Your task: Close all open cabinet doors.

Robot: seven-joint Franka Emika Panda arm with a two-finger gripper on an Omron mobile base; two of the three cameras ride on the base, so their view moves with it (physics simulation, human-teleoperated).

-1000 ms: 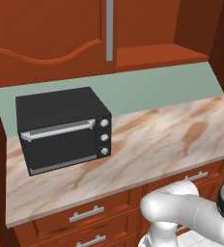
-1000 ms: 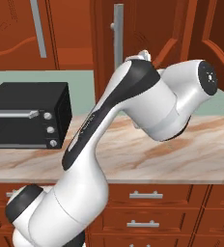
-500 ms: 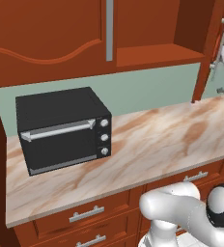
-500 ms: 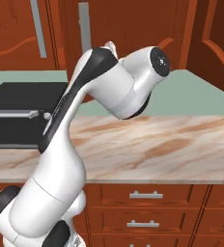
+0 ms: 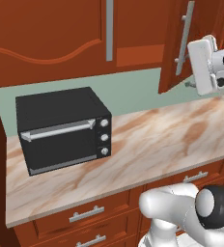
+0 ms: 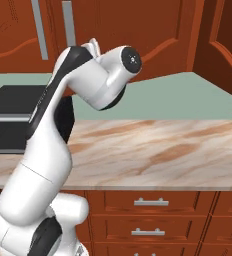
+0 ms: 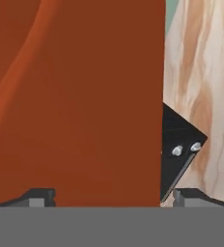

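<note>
On the left we see a black toaster oven (image 5: 61, 130) on the marbled tabletop (image 5: 147, 144); rightward, a reddish-brown wooden cabinet door (image 5: 191, 38) swings shut, our hand's fingers (image 7: 41, 197) spread before it.

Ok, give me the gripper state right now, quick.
Gripper: open, jaws spread wide and holding nothing, right up against the open cabinet door.
</note>
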